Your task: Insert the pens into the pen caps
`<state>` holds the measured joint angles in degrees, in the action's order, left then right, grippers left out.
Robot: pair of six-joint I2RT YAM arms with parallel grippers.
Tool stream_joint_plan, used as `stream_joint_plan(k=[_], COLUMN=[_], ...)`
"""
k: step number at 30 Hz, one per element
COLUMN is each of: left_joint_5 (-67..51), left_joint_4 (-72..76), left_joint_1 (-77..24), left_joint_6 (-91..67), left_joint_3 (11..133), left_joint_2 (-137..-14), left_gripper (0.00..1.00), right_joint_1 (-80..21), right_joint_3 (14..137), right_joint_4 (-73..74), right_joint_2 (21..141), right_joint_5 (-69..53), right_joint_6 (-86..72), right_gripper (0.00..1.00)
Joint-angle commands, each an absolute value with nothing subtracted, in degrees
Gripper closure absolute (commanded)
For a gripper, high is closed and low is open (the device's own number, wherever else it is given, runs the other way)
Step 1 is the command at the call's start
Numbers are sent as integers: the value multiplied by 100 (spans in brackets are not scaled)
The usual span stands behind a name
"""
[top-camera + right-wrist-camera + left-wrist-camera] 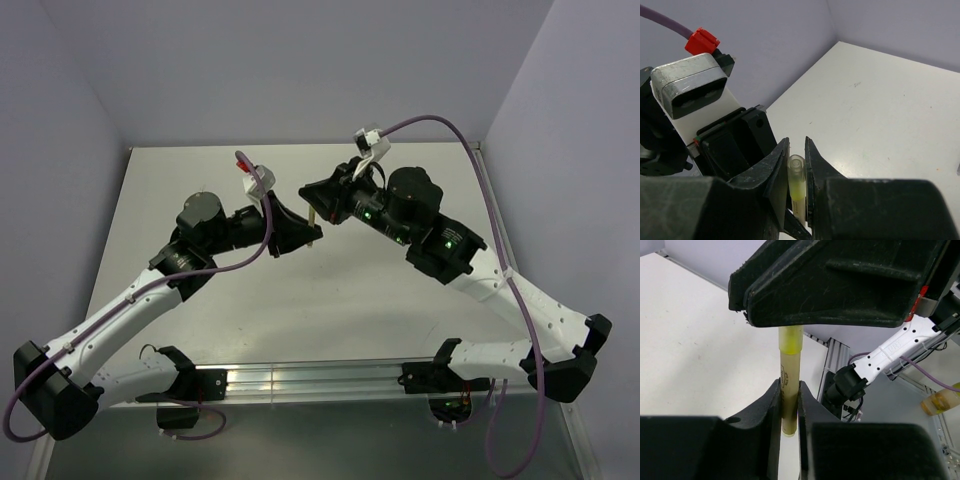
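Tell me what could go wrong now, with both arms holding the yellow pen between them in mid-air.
1. The right jaws clamp the pen cap and the left jaws clamp the yellow pen. Any off-axis push could bend or jam them.
2. The left jaws hold the pen near its lower end, so it may slide through rather than seat.

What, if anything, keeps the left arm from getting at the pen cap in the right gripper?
Likely yes: the left gripper, shut on the yellow pen, sits close to the right gripper holding the pen cap, nothing between them.
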<state>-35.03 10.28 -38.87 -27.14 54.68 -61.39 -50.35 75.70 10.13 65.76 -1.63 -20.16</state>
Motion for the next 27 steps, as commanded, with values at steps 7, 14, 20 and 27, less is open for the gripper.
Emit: stream_joint_plan(k=[7,14,20,27], left_joint_5=[-2900,-3243,-3121,-1531], left_joint_4=[2171,1741,1257,362], left_joint_1=[-3762,-3814,-3850,-3850], left_joint_6=[-2716,-2575,-2435,-2417], left_joint_3=[6064,6170,6038,5792], left_joint_2=[-6187,-6249,-5960,-5300], left_gripper=[70,64,58,55], right_joint_1=[-5019,-4492,-3773,-2665], right_joint_3=[8094,8507,8885,9464], right_joint_4=[2628,2733,2812,2645], right_joint_2=[6987,7163,7611,9101], right_joint_5=[-247,-18,-9,334], right_joint_6=[-2338,-2294,-1917,-1047], right_gripper=[100,100,100,100])
